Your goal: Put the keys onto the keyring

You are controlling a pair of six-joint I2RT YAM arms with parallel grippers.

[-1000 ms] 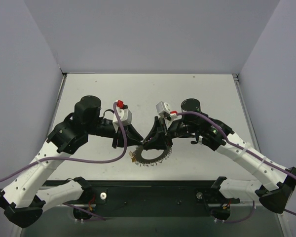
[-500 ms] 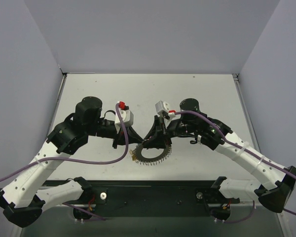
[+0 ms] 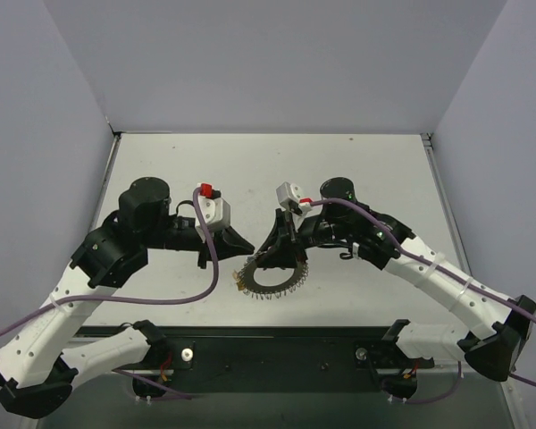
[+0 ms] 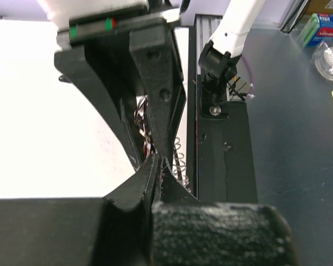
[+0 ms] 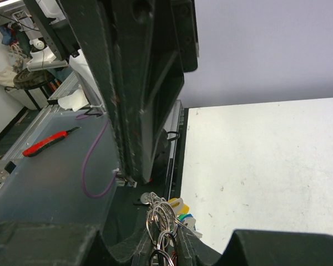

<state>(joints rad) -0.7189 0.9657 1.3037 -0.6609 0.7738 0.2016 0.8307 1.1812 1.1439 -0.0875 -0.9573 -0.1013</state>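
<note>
Two grippers met nose to nose above the keyring, low in the middle of the top view.

From the left of the frame, the left gripper (image 3: 247, 248) reached in with its fingers (image 4: 153, 176) pressed tightly together; whether anything sat between them could not be told. Just below and to the right, the keyring (image 3: 273, 290) hung above the white table (image 3: 357, 170), with the keys (image 3: 240, 284) bunched at its left rim. From the right, the right gripper (image 3: 264, 259) pinched the ring's upper-left edge, its coils showing between the jaws in the wrist view.
</note>
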